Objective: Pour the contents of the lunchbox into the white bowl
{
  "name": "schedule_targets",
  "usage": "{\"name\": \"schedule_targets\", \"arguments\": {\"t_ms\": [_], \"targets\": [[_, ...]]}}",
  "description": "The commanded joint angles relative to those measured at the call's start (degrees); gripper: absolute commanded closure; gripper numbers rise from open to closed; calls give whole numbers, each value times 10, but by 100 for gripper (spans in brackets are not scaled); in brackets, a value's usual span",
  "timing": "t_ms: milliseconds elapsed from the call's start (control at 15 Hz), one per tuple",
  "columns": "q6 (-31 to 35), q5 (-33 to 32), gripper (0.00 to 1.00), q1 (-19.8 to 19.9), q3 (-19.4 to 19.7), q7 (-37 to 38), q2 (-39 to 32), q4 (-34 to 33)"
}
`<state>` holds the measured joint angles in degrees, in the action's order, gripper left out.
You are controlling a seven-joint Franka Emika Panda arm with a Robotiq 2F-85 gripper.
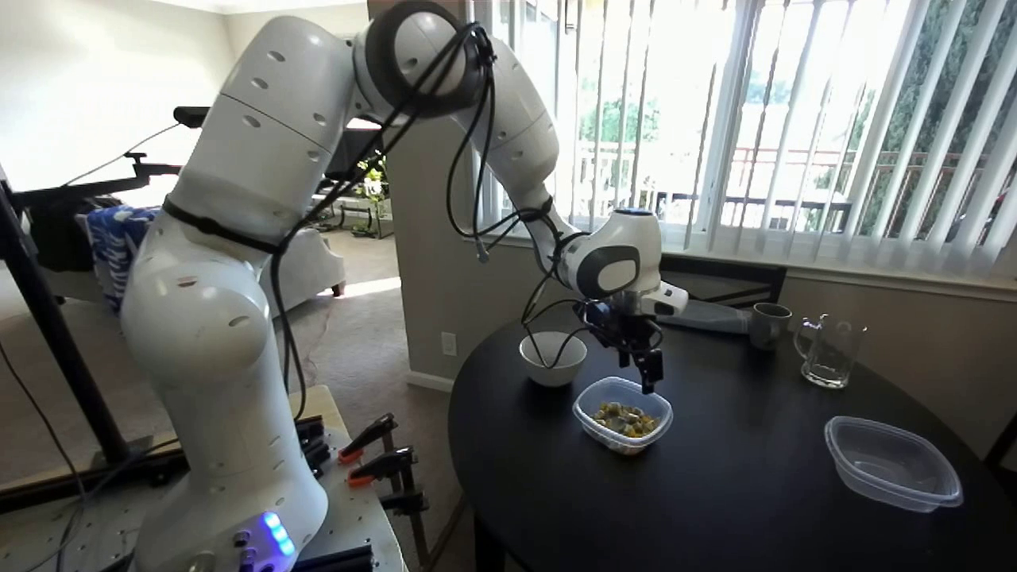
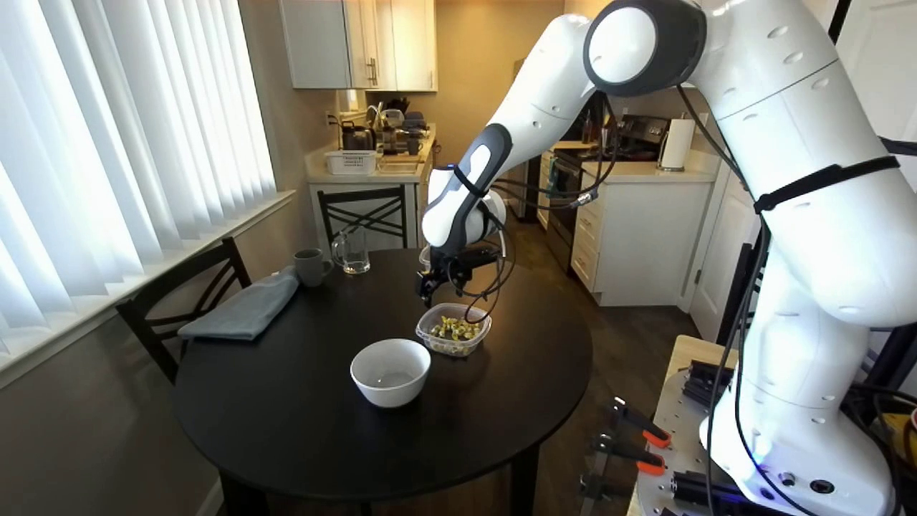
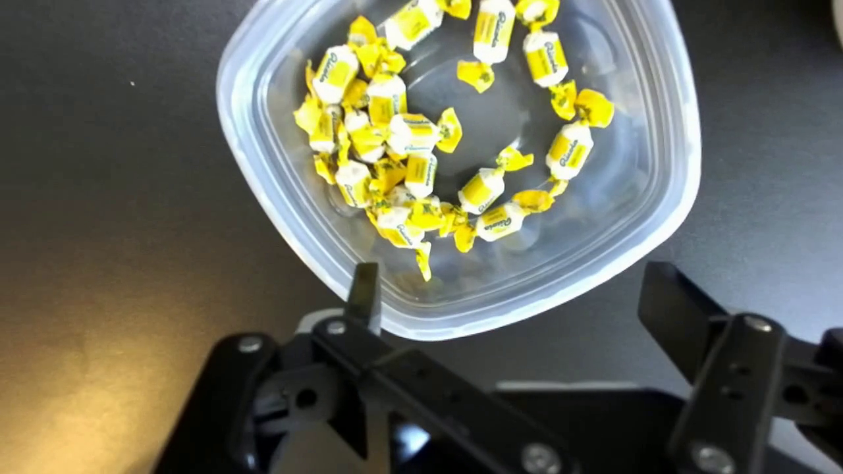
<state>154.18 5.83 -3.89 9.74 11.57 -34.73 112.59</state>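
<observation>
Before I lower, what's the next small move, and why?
I'd probably nudge the tool slightly toward the lunchbox until its fingers straddle one wall. The wrist view shows them open, one overlapping the rim and the other outside it; the wrapped candies lie in the lunchbox, not yet poured.

The white bowl (image 2: 390,395) blocks one side of the plastic lunchbox (image 3: 622,164); bare tabletop (image 2: 362,302) lies open between lunchbox and gray mug (image 2: 309,269) near the window-side edge.

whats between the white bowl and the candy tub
Just black tabletop: in an exterior view a bare strip separates the bowl from the tub.
</observation>
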Motion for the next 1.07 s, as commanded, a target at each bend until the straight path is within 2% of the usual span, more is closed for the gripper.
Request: {"name": "schedule_targets", "arguments": {"t_ms": [0, 533, 1000], "targets": [[2, -13, 0, 11, -12, 8, -6, -4], [2, -13, 0, 12, -12, 8, 6, 0], [-10, -128, 0, -33, 51, 25, 27, 45]]}}
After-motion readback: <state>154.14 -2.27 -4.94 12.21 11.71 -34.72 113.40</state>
